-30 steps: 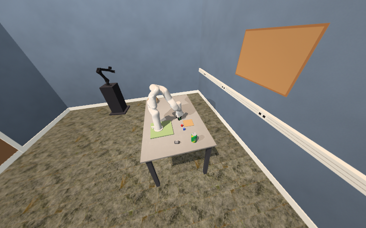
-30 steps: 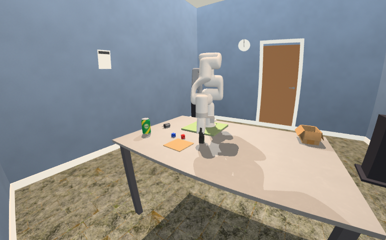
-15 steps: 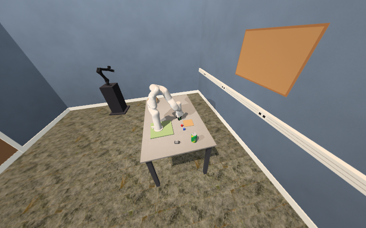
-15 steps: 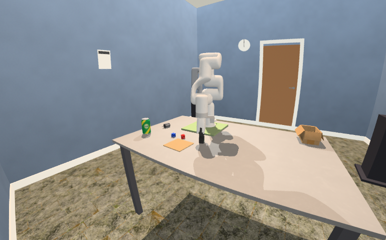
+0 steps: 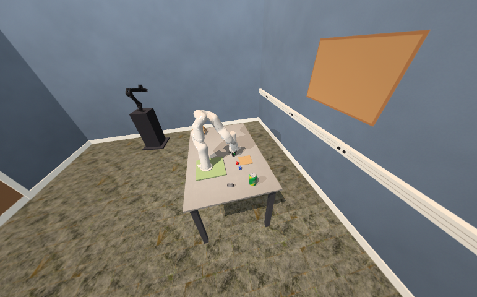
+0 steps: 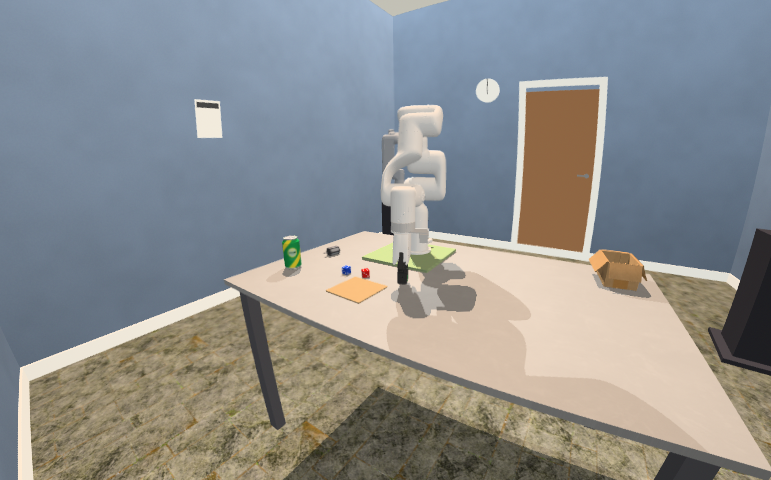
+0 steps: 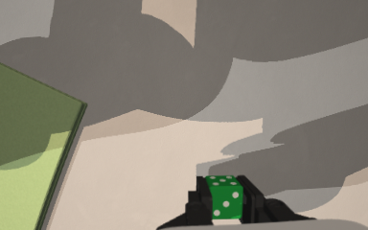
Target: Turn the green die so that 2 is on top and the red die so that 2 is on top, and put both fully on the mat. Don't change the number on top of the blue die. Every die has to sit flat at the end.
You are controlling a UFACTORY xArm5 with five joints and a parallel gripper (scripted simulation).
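The green die [image 7: 226, 203] is between the fingertips. In the wrist view its larger face, turned up to the camera, shows three pips, and a narrow side face shows several. My gripper [image 5: 233, 153] [image 6: 402, 280] [image 7: 218, 193] points down and is shut on the green die, low over the table beside the orange mat. The red die [image 5: 237, 163] [image 6: 365, 273] stands on the table just off the mat's edge. The blue die [image 5: 240, 167] [image 6: 346, 270] stands near it, also off the mat. Their top numbers are too small to read. The orange mat [image 5: 246, 160] [image 6: 356, 290] bears no die.
A green can [image 5: 252, 179] [image 6: 291, 253] stands past the blue die. A small dark object [image 5: 230, 185] [image 6: 332, 251] lies near it. The arm's base stands on a green board [image 5: 214, 173] [image 6: 380, 256] [image 7: 13, 115]. An open cardboard box [image 6: 620, 276] stands at the table's far end.
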